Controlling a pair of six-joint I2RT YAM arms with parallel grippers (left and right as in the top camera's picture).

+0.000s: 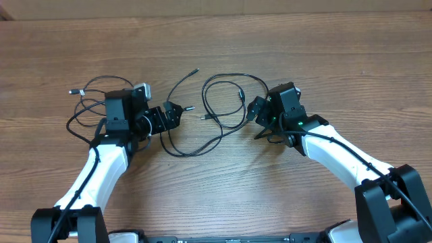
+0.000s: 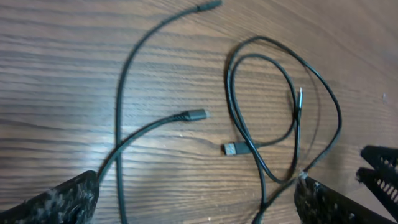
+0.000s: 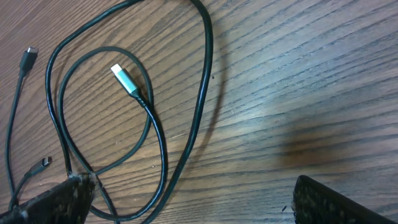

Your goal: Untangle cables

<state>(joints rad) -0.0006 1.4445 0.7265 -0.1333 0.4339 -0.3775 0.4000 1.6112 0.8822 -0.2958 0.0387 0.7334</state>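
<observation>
Both claws, the left claw (image 2: 196, 190) and the right claw (image 3: 193, 190), gape wide with nothing held, low over the cables (image 2: 119, 106) looped loosely between them on the wooden table (image 1: 216, 202), where a careless pinch could, I judge, catch two crossing strands and tighten the tangle; little of the room shows beyond the tabletop.

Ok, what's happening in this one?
Two robot arms are working on several thin black cables lying in loose, overlapping loops on a brown wooden table. The left fingers and right fingers are both open, low over the middle loops, holding nothing. The cables are not yet separated.
</observation>
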